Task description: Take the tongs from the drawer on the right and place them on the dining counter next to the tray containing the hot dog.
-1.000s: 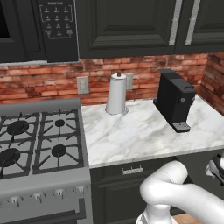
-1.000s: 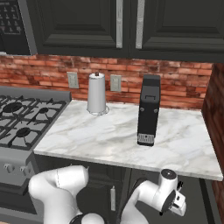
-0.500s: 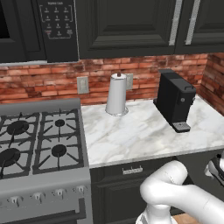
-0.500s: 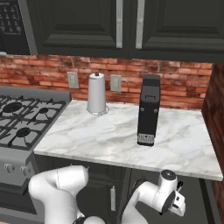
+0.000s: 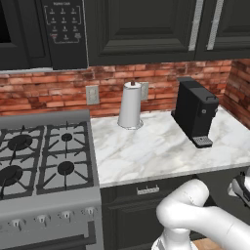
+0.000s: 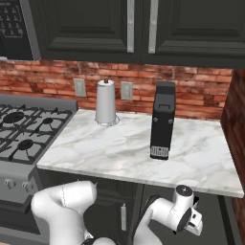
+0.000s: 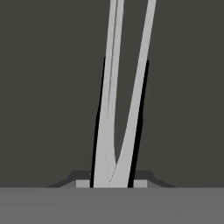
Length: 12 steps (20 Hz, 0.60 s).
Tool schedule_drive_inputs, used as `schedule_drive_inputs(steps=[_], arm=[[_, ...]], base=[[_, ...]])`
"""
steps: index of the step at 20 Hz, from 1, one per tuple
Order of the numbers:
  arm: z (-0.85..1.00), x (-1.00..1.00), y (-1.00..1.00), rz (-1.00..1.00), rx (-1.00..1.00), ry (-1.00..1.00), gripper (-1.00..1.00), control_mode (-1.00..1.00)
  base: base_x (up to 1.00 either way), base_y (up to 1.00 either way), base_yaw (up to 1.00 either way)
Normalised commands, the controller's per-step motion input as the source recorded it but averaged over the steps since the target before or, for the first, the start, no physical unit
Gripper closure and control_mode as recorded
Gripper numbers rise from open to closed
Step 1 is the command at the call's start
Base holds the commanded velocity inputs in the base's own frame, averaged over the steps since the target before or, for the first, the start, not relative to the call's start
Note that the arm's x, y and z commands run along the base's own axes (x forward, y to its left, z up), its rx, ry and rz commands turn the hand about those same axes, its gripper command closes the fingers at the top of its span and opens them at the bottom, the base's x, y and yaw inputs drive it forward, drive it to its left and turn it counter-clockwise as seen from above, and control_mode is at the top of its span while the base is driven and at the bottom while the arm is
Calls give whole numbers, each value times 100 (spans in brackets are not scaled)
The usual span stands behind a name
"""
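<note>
In the hand view the long slim pale silvery tongs with dark edges (image 7: 118, 109) lie on a flat dark grey surface, their two arms meeting between the gripper (image 7: 111, 183) and running away from it, splaying slightly. The fingers are drawn close together and pinch the tongs at the joined end. In the base views, a white paper-towel roll (image 5: 130, 105) and a black coffee machine (image 5: 196, 112) stand on the white-grey veined marble worktop (image 6: 119, 148) against the red brick wall, with a grey gas stove (image 5: 41, 156) to the left.

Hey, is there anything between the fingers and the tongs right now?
Nothing visible does. In the hand view the tongs run straight up from between the fingers, whose tips flank their joined end at the bottom, with only the dark drawer floor around them.
</note>
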Motion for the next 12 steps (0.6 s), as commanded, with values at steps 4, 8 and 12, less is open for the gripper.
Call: schedule_drive_inputs(steps=[4,8,12], arm=[[0,-17,-1,0,1,0,100,-100],[7,-44,0,0,0,-4,100,-100],[49,-57,0,-1,0,-1,100,-100]], base=[[0,0,0],[0,0,0],[0,0,0]])
